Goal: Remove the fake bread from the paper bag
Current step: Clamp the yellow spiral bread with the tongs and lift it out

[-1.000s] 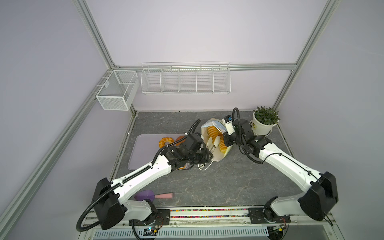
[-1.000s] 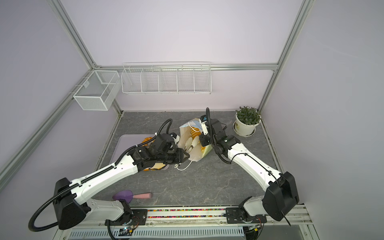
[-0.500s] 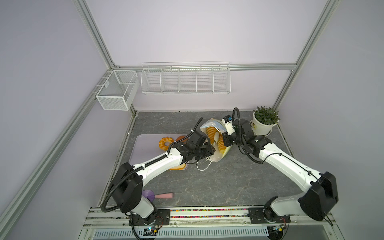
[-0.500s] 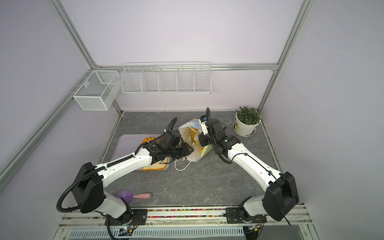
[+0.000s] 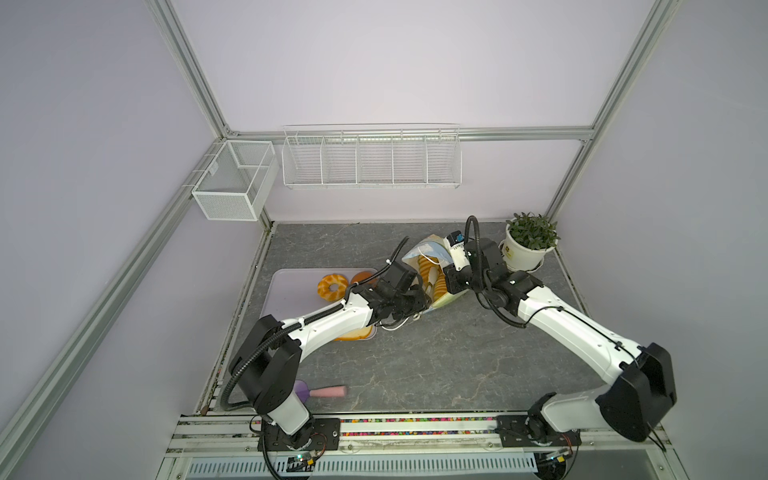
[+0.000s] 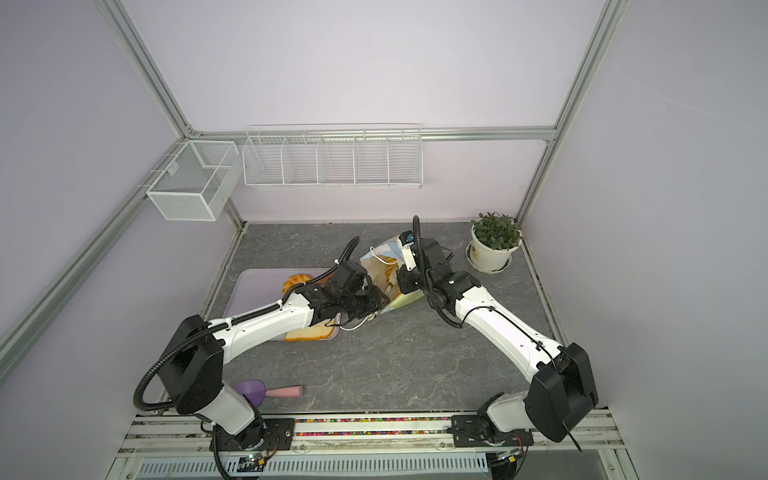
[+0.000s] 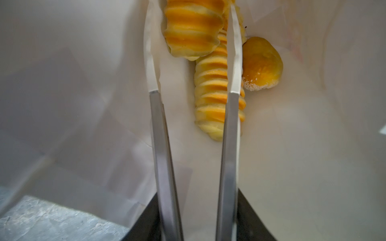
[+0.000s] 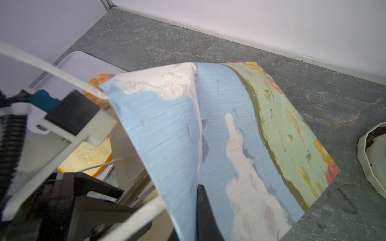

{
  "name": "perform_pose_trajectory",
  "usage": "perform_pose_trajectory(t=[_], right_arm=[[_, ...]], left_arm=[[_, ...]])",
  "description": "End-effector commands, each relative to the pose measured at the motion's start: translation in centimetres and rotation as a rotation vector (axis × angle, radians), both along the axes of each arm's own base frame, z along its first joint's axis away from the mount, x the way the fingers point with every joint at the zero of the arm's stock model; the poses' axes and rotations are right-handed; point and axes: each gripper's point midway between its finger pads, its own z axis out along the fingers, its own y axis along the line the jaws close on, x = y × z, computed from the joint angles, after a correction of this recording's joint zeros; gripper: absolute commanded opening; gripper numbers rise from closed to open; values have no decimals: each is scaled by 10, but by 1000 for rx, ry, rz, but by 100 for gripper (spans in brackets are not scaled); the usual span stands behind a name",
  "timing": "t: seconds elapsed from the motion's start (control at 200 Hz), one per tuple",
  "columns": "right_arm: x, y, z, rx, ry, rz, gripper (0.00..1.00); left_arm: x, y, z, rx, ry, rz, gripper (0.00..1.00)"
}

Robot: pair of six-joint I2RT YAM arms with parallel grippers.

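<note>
While the right end effector (image 5: 445, 286) is pressed together on the wall of the paper bag (image 8: 240, 129), one dark finger (image 8: 201, 202) showing against the sky-printed outside, the bag stands tilted, its bottom edge on the surface (image 5: 415, 365) and its mouth turned toward the left arm. Inside the white interior, the left end effector (image 7: 190, 23) has its fingers (image 7: 158, 129) spread and holds nothing. Between their tips lies a short ridged loaf (image 7: 192, 31). A longer ridged loaf (image 7: 211, 100) lies beneath it, partly hidden behind one finger, and a round bun (image 7: 262, 64) sits just beyond that finger, beside the longer loaf. Whether either finger touches the short loaf cannot be told. Of the fake bread, a braided ring (image 5: 332, 286), a second bun (image 5: 364, 275) and a toast slice (image 6: 312, 332) rest on the lavender tray (image 5: 291, 291), just beside the bag mouth.

Step in hand, as judged: the reach into the bag for the next piece, grasp not yet made, with about half of the visible set out.

Next move, as judged: close the fingers across the short loaf's ridges, firmly enough to hold a soft-looking body without catching the paper wall. Then draw back along the bag's length while the right arm holds the mouth open, and carry the loaf to a bare part of the tray
</note>
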Motion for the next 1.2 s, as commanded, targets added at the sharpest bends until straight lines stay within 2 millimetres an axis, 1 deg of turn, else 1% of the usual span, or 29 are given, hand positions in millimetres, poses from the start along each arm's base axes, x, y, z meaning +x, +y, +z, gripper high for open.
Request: perform_pose_trajectory(t=[0.0,0.07,0.26,0.33,0.375,0.455,0.585,0.69,0.885,1.06,1.195], right_arm=[[-2,15,7,57,-17,42,7],[-2,16,5,58,-14,47,7],[-1,17,3,58,-9,49,7],[-1,17,3,52,-12,49,7],[-1,16,2,48,-11,47,7],[0,15,2,39,-14,44,7],[1,12,-1,19,-18,35,7],[3,10,-3,5,-21,30,7],[6,8,-6,-18,-23,21,7],[9,7,-6,-31,-27,13,7],[11,7,-6,-36,-25,9,7]], left_arm=[[14,-13,19,-51,-44,-1,46],[17,-15,14,-42,-46,-2,46],[22,-26,11,-49,-37,-34,46],[21,-27,7,-25,-26,-54,44],[20,-27,5,-24,-25,-55,39],[20,-25,6,-21,-34,-50,28],[16,-14,9,12,-46,-52,11],[11,-5,15,28,-59,-48,0],[-3,12,27,41,-75,-59,0],[-25,22,35,59,-77,-109,0],[-39,35,39,82,-80,-137,0]])
